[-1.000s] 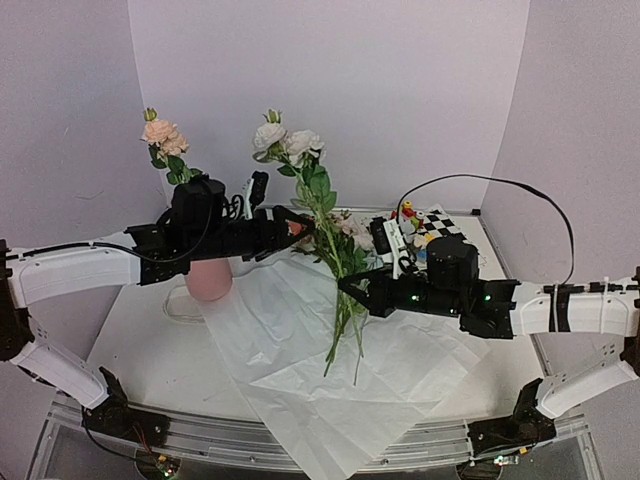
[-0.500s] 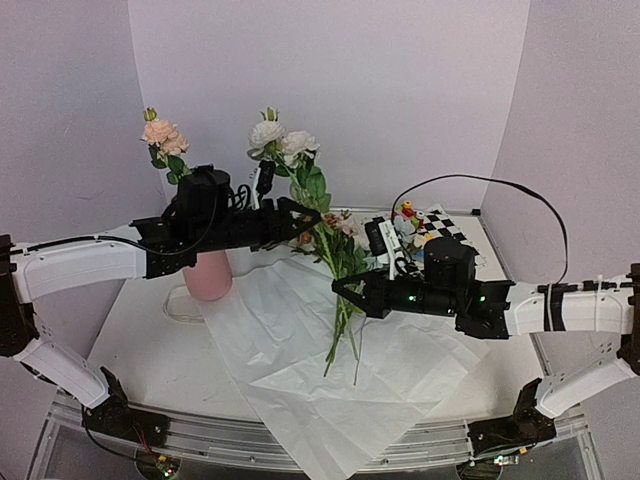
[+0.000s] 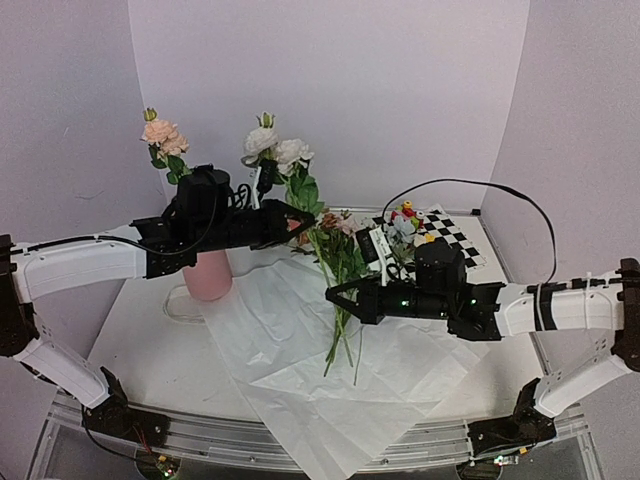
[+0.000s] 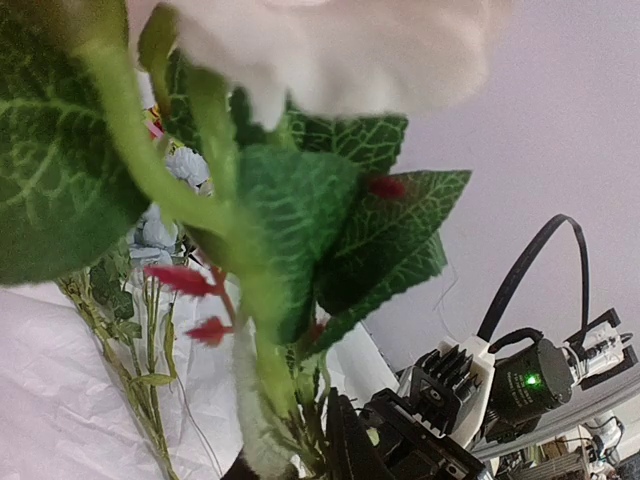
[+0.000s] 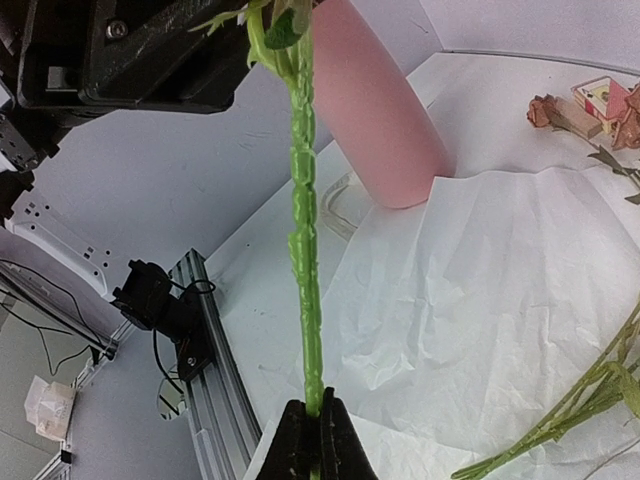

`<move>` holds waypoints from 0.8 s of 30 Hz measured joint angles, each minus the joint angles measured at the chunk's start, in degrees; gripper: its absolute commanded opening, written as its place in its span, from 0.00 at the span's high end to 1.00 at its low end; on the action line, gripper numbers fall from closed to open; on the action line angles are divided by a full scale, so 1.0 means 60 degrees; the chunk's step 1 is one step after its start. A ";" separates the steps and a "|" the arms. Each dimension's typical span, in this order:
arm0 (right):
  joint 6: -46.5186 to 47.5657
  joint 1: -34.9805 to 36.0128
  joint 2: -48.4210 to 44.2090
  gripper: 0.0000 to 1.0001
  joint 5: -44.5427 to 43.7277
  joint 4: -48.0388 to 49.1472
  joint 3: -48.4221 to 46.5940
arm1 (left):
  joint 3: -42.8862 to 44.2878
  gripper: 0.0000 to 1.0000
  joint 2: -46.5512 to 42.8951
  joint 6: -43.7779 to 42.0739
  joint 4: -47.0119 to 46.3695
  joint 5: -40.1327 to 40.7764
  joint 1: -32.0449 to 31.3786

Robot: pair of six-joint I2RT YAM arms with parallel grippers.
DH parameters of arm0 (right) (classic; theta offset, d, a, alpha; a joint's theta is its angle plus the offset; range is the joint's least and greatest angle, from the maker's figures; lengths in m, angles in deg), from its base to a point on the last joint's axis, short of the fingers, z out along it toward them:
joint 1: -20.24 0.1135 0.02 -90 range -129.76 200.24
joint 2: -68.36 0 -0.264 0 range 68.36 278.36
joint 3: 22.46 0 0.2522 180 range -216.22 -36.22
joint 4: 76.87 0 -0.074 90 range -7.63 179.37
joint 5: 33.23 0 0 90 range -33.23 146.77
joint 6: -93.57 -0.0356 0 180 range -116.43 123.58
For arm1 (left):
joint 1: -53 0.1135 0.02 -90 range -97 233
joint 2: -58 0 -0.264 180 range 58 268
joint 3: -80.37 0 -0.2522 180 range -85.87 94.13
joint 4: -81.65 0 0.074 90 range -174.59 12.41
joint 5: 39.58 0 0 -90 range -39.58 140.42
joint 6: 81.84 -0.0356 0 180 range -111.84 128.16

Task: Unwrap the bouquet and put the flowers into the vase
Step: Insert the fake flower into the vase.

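Top view: the left gripper [image 3: 303,218] had its fingers drawn in around the stem of the white rose [image 3: 266,142], just under the leaves, holding it upright over the far middle of the worktop [image 3: 150,340]. The right gripper [image 3: 332,293] was clamped on the same stem lower down. The vase [image 3: 208,276] stood toward the far left corner with a peach flower [image 3: 160,132] in it. The other flowers [image 3: 345,255] lay on the paper [image 3: 300,350] spread mid-worktop.

Left wrist view: leaves [image 4: 300,220] and a blurred bloom filled the frame; the tips of its own fingers showed at the bottom edge.

Right wrist view: the fingers were pressed together on the green stem [image 5: 305,250], with the vase beyond.
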 measured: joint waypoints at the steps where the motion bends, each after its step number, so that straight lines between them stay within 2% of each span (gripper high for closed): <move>1: 0.0000 0.0000 0.0011 0.93 -0.0003 0.0027 0.0000 | -0.0003 1.00 -0.0013 -0.0024 0.0000 0.0053 0.0000; 5: 0.0032 0.0000 0.0044 0.76 -0.0015 0.0118 0.0000 | -0.0098 1.00 -0.0233 -0.0082 -0.0003 0.0296 -0.0057; 11: 0.0017 0.0027 0.0044 0.41 -0.0056 0.0104 0.0000 | -0.0415 1.00 -0.0838 -0.0251 0.0010 0.0806 -0.0047; 13: -0.0010 0.0036 0.0051 0.34 -0.0077 0.0095 0.0003 | -0.0521 1.00 -0.1018 -0.0379 0.0037 0.0946 -0.0051; 18: 0.0074 0.0040 0.0051 0.30 -0.0218 0.0018 0.0004 | -0.0580 1.00 -0.1497 -0.1028 0.0713 0.1710 -0.0051; 24: 0.0091 0.0044 0.0029 0.29 -0.0597 -0.0058 0.0029 | -0.0095 1.00 -0.2113 -0.2233 0.2357 0.3537 -0.0051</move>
